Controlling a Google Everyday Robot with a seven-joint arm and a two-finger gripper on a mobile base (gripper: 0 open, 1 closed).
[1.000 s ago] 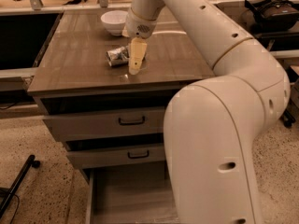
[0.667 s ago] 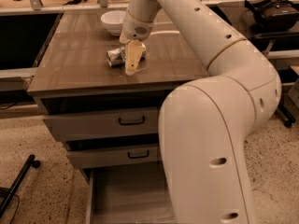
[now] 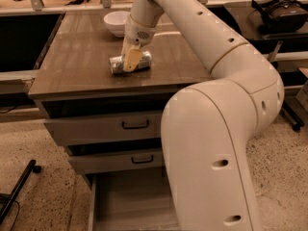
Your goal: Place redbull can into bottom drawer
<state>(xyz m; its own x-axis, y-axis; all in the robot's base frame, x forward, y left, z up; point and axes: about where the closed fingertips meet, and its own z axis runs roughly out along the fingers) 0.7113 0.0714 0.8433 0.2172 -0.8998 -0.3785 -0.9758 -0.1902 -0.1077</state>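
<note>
The small slim silvery redbull can with darker mottled print [image 3: 117,65] lies on its side on the grey-brown wooden cabinet top [image 3: 72,71], near the front edge. It is probably light, thin-walled and easy to dent, smooth enough to slip, and apt to roll while lying down. A moderate squeeze across the middle of its barrel looks safest. The cream-and-tan two-finger gripper [image 3: 131,61] is down on the can's middle, its tan tip covering the centre. Whether it has clamped the can or is only touching it cannot be told. A white round bowl [image 3: 117,22] sits behind, well apart. The deep plain-wood bottom drawer [image 3: 127,201] stands pulled open below, its right part hidden by the bulky cream arm [image 3: 216,143].
</note>
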